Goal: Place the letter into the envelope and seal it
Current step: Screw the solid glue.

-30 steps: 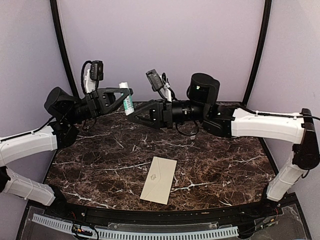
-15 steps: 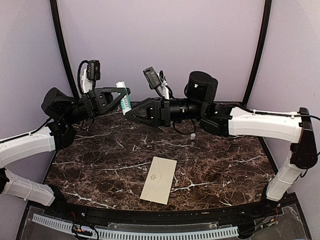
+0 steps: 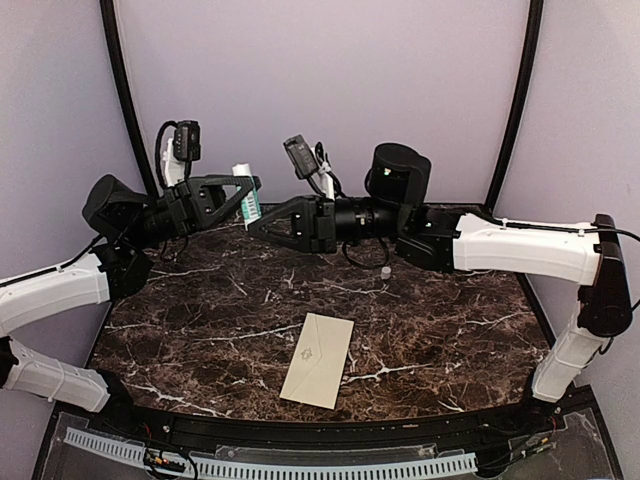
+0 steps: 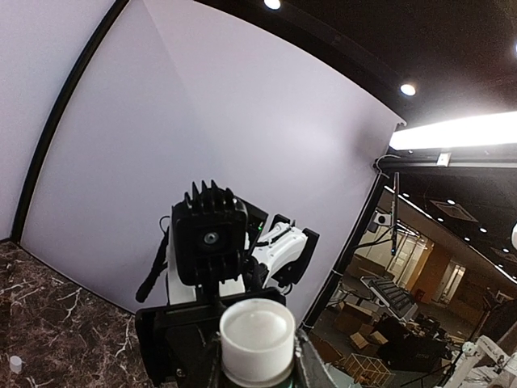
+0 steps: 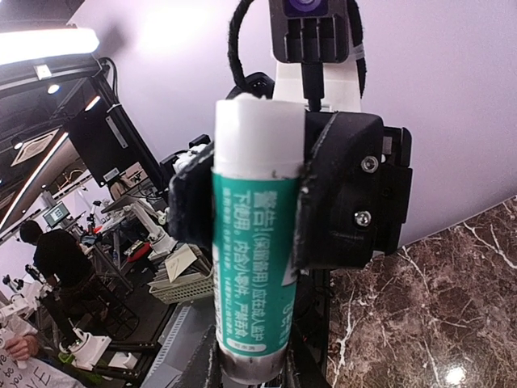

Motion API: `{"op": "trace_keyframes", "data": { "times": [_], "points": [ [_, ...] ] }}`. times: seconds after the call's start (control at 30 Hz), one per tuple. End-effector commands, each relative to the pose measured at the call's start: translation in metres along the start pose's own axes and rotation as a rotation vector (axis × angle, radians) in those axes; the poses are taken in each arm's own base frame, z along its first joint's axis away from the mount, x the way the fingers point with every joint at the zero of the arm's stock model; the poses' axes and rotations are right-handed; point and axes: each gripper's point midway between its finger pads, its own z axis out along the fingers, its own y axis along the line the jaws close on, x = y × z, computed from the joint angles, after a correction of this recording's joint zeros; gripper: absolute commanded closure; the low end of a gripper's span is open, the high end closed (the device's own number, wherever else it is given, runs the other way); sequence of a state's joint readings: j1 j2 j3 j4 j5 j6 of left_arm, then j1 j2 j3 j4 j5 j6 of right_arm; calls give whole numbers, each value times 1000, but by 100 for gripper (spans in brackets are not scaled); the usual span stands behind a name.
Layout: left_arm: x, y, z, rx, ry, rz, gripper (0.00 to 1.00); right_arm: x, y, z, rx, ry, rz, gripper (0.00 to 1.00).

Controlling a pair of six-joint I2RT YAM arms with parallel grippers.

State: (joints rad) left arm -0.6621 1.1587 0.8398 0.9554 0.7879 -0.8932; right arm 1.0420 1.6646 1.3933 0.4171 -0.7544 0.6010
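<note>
From above, we see the plain pale cream-yellow rectangular paper envelope lying flat on the dark brown, white-veined marble surface. It is near the front edge, roughly midway between the two arm bases, with a small faint emblem facing up. Both arms are raised over the far side of the surface, well apart from the envelope. The left claw is clenched around a white cylindrical glue stick with a green printed label, held roughly upright with the white end on top. The tip of the right claw is closed on the stick's lower end. A tiny white cap stands on the surface beneath the right arm.

In the left wrist view, we look straight at the round white end of the glue stick, low in the middle. Beyond it, a black finned wrist camera on the right arm faces us. The tiny white cap shows on the marble at the lower left.

In the right wrist view, the glue stick stands upright in the centre. The left claw's black fingers press against both its sides just below the white top. The right claw flanks the stick's dark lower end at the bottom edge. It is grasping the stick.
</note>
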Motion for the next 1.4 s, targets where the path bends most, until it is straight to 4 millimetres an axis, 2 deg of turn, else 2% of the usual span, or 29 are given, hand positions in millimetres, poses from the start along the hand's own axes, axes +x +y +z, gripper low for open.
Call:
{"op": "trace_keyframes", "data": {
  "times": [0.0, 0.03, 0.07, 0.13, 0.37, 0.47, 0.63, 0.83, 1.0, 1.03, 1.13, 1.23, 1.37],
  "points": [
    [-2, 6, -4, -78, 1, 60, 100, -18, 5, -1, 40, -42, -44, 88],
    [4, 13, -4, -120, 29, 74, 100, -18, 1, -2, 68, -44, -38, 88],
    [0, 16, -4, -157, 18, 89, 100, -18, -5, -3, 99, -44, -29, 89],
    [11, 33, -6, -265, 75, 89, 100, -18, -17, -5, 170, -41, -17, 89],
    [29, 54, -3, -445, 160, 142, 100, -21, -64, -8, 421, -22, 26, 89],
    [31, 67, -7, -537, 156, 139, 100, -17, -86, -13, 551, -2, 51, 89],
    [35, 81, -12, -622, 150, 115, 100, -15, -103, -17, 692, 25, 45, 89],
    [43, 90, -9, -641, 155, 72, 100, -9, -116, -17, 804, 65, 32, 90],
    [42, 92, -7, -645, 133, 58, 100, -10, -112, -16, 792, 52, 40, 87],
    [41, 93, -9, -658, 128, 57, 100, -11, -109, -16, 784, 48, 40, 83],
    [39, 98, -15, -701, 106, 38, 100, -18, -94, -21, 725, 28, 29, 61],
    [33, 97, -20, -726, 85, 43, 100, -21, -81, -40, 682, 3, 35, 48],
    [23, 93, -24, -741, 64, 75, 100, -12, -69, -73, 640, -12, 71, 42]
  ]
}}
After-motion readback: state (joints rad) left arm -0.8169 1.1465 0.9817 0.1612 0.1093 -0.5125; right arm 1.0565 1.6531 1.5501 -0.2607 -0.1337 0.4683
